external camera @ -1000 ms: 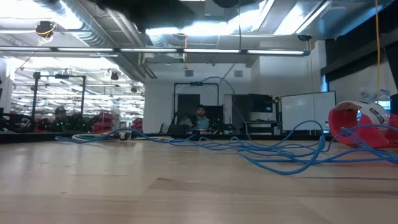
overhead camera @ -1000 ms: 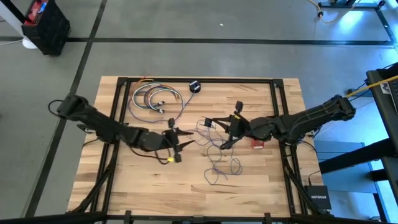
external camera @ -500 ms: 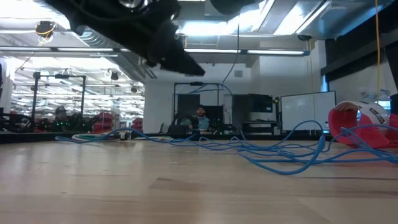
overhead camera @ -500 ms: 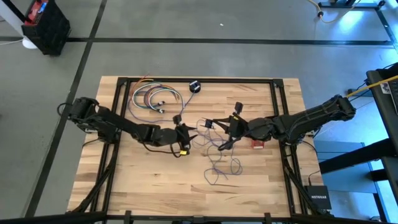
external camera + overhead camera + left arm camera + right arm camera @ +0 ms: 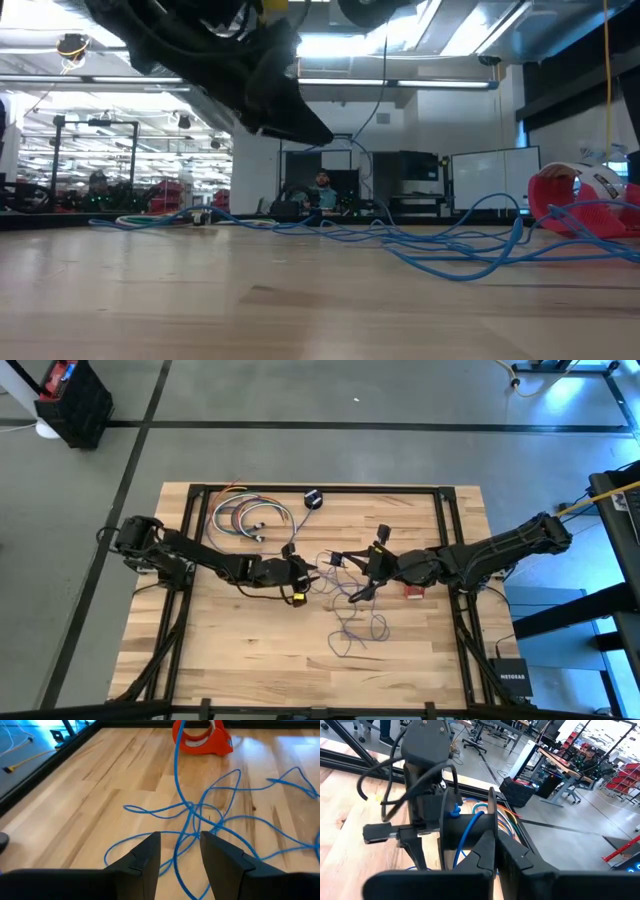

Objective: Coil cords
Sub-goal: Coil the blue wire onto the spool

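Observation:
A thin bluish cord [image 5: 352, 622] lies in loose loops on the wooden table; one strand [image 5: 383, 80] rises from the tangle to a small black spool, and my right gripper [image 5: 347, 574] is shut on the spool's rim above the table's middle. My left gripper [image 5: 308, 578] is open just left of it. In the left wrist view its fingertips [image 5: 180, 851] stand low over the cord's loops [image 5: 192, 822] without touching them. A small black puck [image 5: 313, 499] sits near the far edge. A red tape dispenser lies under the right arm. My right gripper pinches the rim of the spool of bluish cord [image 5: 469, 829] between its two shut fingers. The fingers come nearly level from the table's right side. The strand hangs below them, and the rest of the cord lies slack in loops on the table [image 5: 350, 630].
A coil of multicoloured cords [image 5: 250, 515] lies at the far left of the table. The black frame rails [image 5: 190, 560] run along the table's sides. Bare wood lies toward the near edge [image 5: 250, 660]. A person sits far behind the table [image 5: 322, 188].
My left gripper has moved toward the table's right, down and toward the held spool, turning as it went. It now stands close to my right gripper and has come into the low view. Its fingers have stayed open. The cord has not moved.

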### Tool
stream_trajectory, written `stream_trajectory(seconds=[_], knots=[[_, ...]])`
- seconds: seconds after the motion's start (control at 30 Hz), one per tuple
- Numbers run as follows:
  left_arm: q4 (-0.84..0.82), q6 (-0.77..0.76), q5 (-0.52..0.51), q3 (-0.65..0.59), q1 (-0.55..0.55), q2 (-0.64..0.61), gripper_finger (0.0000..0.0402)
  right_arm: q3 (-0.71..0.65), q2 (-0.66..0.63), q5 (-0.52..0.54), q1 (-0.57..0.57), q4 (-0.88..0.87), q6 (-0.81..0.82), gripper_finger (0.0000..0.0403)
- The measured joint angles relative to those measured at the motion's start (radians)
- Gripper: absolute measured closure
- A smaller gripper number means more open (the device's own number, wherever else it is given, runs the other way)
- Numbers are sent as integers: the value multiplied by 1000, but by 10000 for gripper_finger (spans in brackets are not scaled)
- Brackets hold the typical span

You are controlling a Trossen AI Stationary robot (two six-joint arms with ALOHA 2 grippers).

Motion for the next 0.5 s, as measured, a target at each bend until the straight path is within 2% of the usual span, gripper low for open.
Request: stream_trajectory(seconds=[0.3,0.4,0.5], knots=[[5,3,9,0,22,28,275,0,0,-3,0,0,0,391],[-1,7,10,0,22,28,300,0,0,-3,0,-1,0,391],[-11,47,21,0,21,28,351,0,0,-3,0,-1,0,391]])
